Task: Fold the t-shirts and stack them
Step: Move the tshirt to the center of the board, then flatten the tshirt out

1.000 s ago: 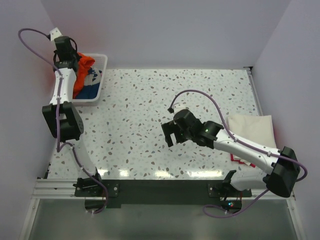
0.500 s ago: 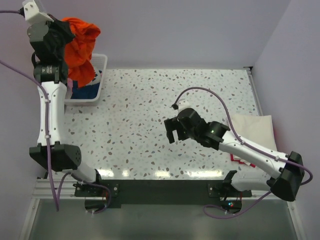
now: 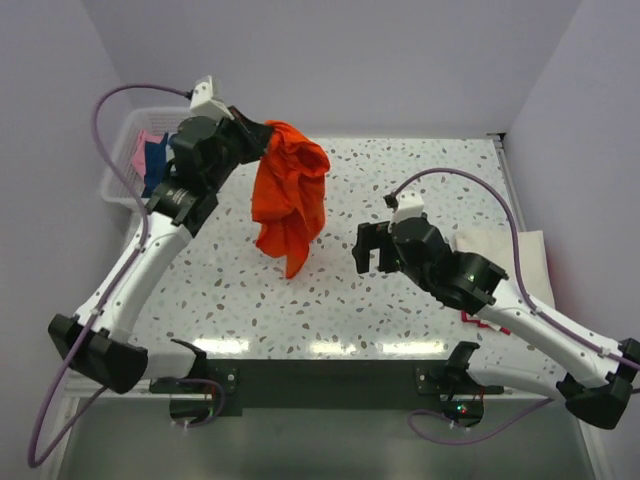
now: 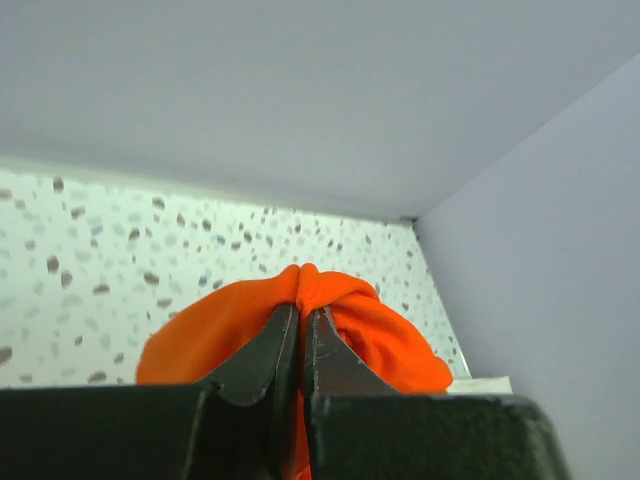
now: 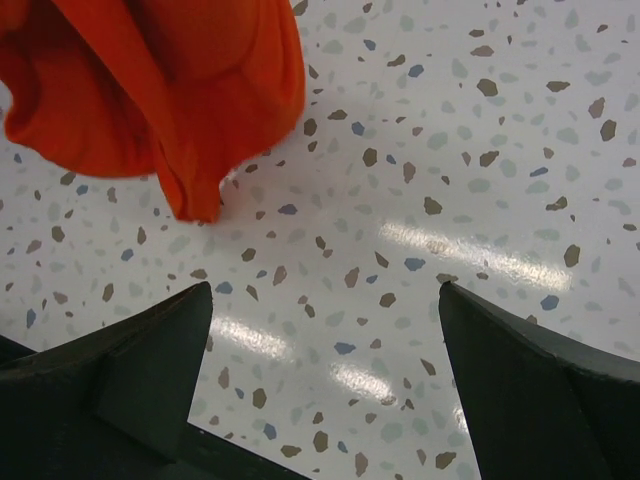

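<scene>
orange t-shirt (image 3: 290, 195) hangs pinched in left jaws.

The left arm (image 3: 140, 270), white with black joints, rises from its base at the near left corner and leans toward the far side, with the wrist lifted high. Its black two-finger left gripper (image 3: 262, 135) is pressed tight on a fold of the bright orange cloth t-shirt (image 3: 290, 190), which hangs from it. The right arm (image 3: 530, 318), of the same kind, stretches toward the middle, well above the table. The black right gripper (image 3: 368, 248) has its jaws spread wide and holds nothing.
</scene>
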Controlling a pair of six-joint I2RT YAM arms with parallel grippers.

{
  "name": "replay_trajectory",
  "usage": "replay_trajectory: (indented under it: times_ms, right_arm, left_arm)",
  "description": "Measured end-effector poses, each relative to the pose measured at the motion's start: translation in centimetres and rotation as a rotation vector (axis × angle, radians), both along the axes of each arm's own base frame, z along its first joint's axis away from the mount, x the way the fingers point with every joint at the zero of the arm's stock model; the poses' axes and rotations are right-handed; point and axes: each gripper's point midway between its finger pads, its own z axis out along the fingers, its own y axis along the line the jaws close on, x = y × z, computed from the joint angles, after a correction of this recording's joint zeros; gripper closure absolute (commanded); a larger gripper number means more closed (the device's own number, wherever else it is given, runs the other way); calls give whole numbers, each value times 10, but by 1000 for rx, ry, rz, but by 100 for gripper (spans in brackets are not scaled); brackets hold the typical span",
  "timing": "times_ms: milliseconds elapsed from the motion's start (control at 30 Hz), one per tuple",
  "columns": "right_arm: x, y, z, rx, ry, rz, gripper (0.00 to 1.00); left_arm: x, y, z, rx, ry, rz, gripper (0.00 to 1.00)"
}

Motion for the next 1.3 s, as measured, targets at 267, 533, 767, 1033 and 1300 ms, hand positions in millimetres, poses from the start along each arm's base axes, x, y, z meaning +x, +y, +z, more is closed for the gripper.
replay_trajectory:
  times_ms: [267, 533, 767, 1033, 1300]
  right_arm:
    - [13, 12, -42, -90, 89, -44, 2]
    - [0, 27, -124, -136, 272, -30, 4]
    - [-16, 59, -177, -128, 380, -1, 10]
    - [-13, 77, -199, -50, 397, -62, 18]
    - [1, 79, -206, 0, 353, -138, 30]
  left_arm:
    - [80, -6, -188, 19, 476, 2, 39]
    - [38, 51, -253, 31, 646, 93, 40]
    - [-63, 42, -277, 40, 641, 22, 50]
    - [-127, 9, -365, 118, 846, -110, 48]
    - [-116, -7, -373, 75, 823, -150, 49]
